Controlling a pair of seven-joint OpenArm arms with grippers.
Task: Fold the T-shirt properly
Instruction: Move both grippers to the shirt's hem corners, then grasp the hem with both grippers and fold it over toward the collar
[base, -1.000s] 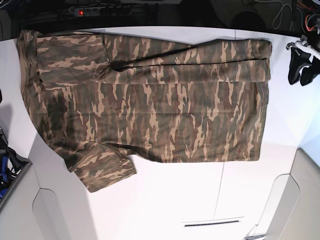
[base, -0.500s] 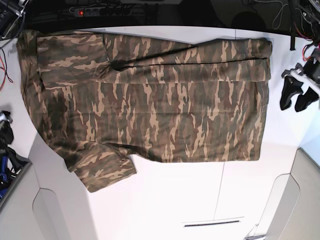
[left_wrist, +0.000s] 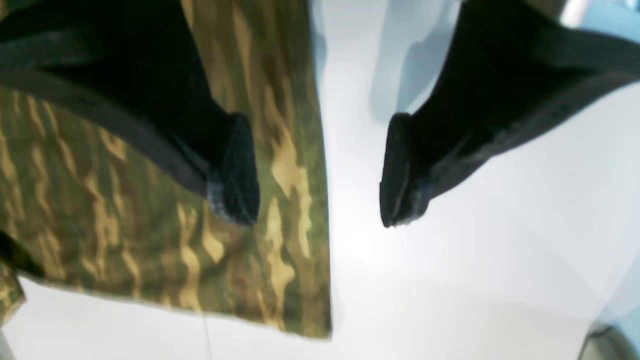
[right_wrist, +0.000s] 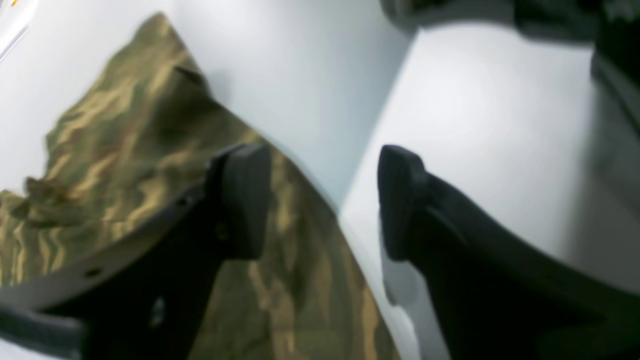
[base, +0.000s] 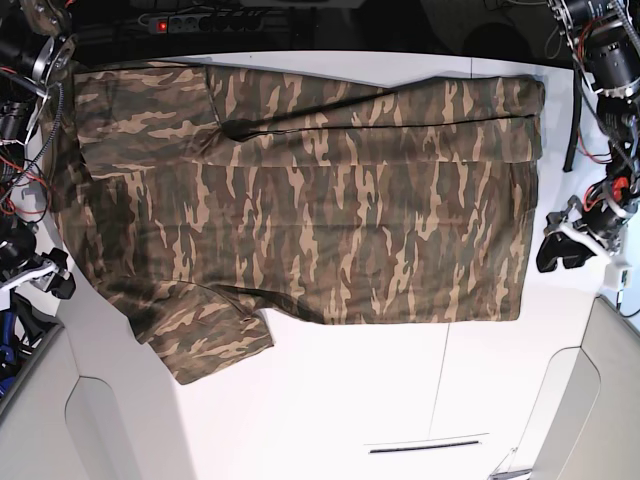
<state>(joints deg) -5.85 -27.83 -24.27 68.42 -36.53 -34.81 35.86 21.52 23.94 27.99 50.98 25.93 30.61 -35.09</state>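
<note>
No legible text, label, brand, number or sign is found in any of the three views. The T-shirt (base: 300, 210) carries only its camouflage pattern, with no printed wording or readable tag showing. The worktop (base: 340, 400) bears no markings that can be read. Both wrist views are blurred, and nothing on the left hand (left_wrist: 320, 170) or the right hand (right_wrist: 325, 200) resolves into lettering. A power strip (base: 195, 20) at the far edge shows a red light, but any print on it is too small to make out.
</note>
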